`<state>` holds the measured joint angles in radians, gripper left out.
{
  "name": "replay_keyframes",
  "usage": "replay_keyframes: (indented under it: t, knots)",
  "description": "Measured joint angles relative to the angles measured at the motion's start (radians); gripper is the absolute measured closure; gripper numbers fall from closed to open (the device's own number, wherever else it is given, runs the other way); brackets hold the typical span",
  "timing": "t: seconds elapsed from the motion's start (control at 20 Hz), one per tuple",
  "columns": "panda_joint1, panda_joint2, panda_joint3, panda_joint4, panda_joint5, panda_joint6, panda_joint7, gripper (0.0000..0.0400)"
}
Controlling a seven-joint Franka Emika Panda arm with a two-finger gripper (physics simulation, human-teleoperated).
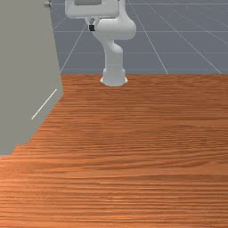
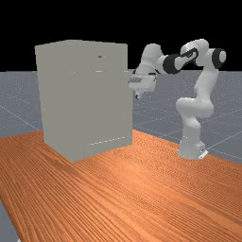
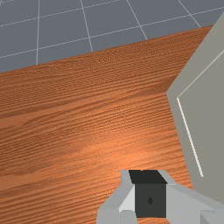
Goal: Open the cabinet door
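Hovering clenched: black-tipped gripper (image 1: 92, 27) | boxy, flat-faced grey cabinet (image 2: 85, 94) | streaky orange-brown wood table (image 1: 147, 133)

bulky cabinet (image 2: 85, 99), free room alongside

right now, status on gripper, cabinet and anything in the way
Gripper shut, empty. Cabinet close by, can't tell if open. Its near side may crowd me.

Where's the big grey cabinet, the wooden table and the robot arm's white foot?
Cabinet (image 2: 101, 106): far view, middle of a big grey side.
Table (image 2: 127, 194): far view, bare wood.
Foot (image 1: 114, 77): front view, middle of the white base.
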<state>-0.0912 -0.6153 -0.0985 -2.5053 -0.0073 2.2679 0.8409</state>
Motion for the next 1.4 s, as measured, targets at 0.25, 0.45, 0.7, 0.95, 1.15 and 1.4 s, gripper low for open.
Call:
replay_keyframes:
  t: [0.25,0.45,0.7,0.95,1.15,1.4]
  knots:
    - [-0.092,-0.213,-0.14,0.021,0.028,-0.053,-0.014,0.04]
    - [-0.142,-0.306,-0.309,0.202,0.077,-0.269,-0.034,0.04]
    - [-0.126,-0.308,-0.475,0.346,0.181,-0.274,-0.013,0.0243]
    - [-0.117,-0.217,-0.516,0.36,0.17,-0.161,-0.019,0.0019]
    - [-0.128,-0.196,-0.488,0.341,0.135,-0.086,-0.028,0.0]
    - [-0.147,-0.238,-0.467,0.28,0.123,-0.072,-0.034,0.0165]
